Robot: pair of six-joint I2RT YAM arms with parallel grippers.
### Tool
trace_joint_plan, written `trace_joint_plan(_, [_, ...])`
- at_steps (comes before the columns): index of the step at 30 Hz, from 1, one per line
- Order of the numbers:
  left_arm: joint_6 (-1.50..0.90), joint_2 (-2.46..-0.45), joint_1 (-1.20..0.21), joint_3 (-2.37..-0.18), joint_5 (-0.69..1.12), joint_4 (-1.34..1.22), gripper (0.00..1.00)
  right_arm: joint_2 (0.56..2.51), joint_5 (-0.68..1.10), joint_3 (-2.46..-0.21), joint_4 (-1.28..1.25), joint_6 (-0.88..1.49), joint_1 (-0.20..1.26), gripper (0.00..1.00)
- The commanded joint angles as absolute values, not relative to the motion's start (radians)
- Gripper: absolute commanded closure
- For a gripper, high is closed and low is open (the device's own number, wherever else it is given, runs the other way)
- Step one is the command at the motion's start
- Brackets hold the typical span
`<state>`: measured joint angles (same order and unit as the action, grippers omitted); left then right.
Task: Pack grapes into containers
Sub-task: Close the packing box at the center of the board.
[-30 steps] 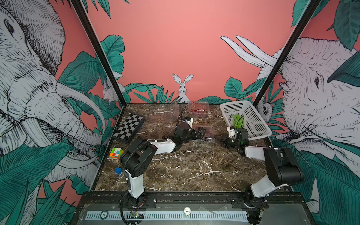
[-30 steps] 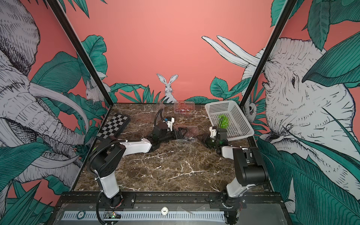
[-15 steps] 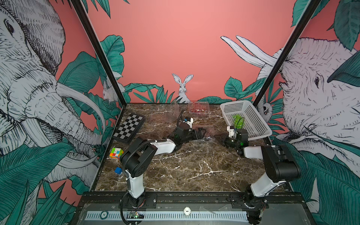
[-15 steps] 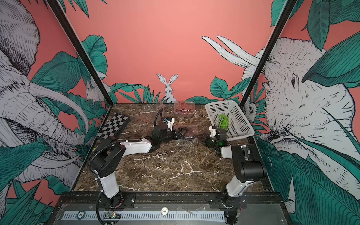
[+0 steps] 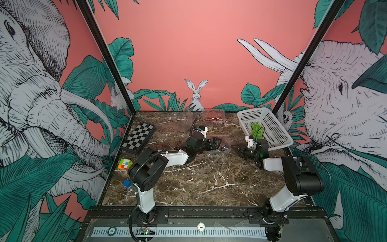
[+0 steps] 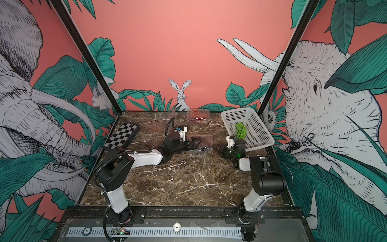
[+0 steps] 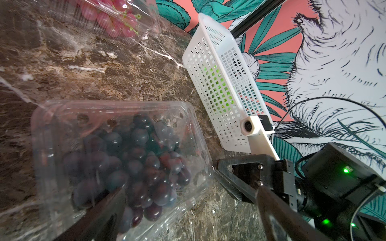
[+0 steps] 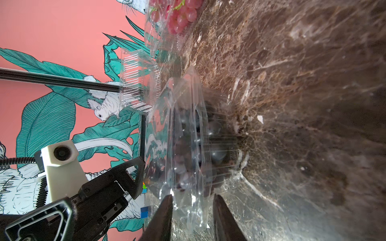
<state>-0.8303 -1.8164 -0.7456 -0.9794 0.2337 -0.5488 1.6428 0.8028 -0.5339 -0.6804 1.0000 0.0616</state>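
Note:
A clear container (image 5: pixel 223 141) of dark grapes (image 7: pixel 117 150) lies mid-table with its lid down. My left gripper (image 7: pixel 191 192) is open wide at one end of it, and one corner of the box lies between the fingers (image 7: pixel 100 215). My right gripper (image 8: pixel 193 197) is at the opposite end. Its jaws are narrow around the container's end rim (image 8: pixel 188 208), with a small gap on one side. A second container with red grapes (image 5: pixel 213 118) sits at the back. Green grapes (image 5: pixel 256 130) lie in the white basket (image 5: pixel 253 110).
An empty clear container (image 5: pixel 185 121) stands open at the back, near the red grapes. A chessboard (image 5: pixel 139 136), a colour cube (image 5: pixel 125 164) and a small blue block (image 5: pixel 126 183) lie along the left side. The tilted basket is just behind my right wrist.
My right arm's elbow and forearm have shifted slightly. The left arm and the dark-grape container have stayed where they were.

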Motion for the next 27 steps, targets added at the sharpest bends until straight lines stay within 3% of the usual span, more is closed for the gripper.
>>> trace_joint_plan(1, [-0.834, -1.78, -0.752, -0.965, 0.228, -0.531, 0.01, 1.667, 0.811, -0.516, -0.705, 1.018, 0.055, 0.68])
trace_joint_plan(13, [-0.838, -1.776, -0.754, -0.963, 0.226, -0.536, 0.01, 1.693, 0.807, -0.495, -0.728, 1.026, 0.057, 0.7])
trace_joint_plan(27, [-0.837, -1.768, -0.754, -0.953, 0.221, -0.539, 0.01, 1.62, 0.774, -0.535, -0.563, 0.942, 0.06, 0.7])
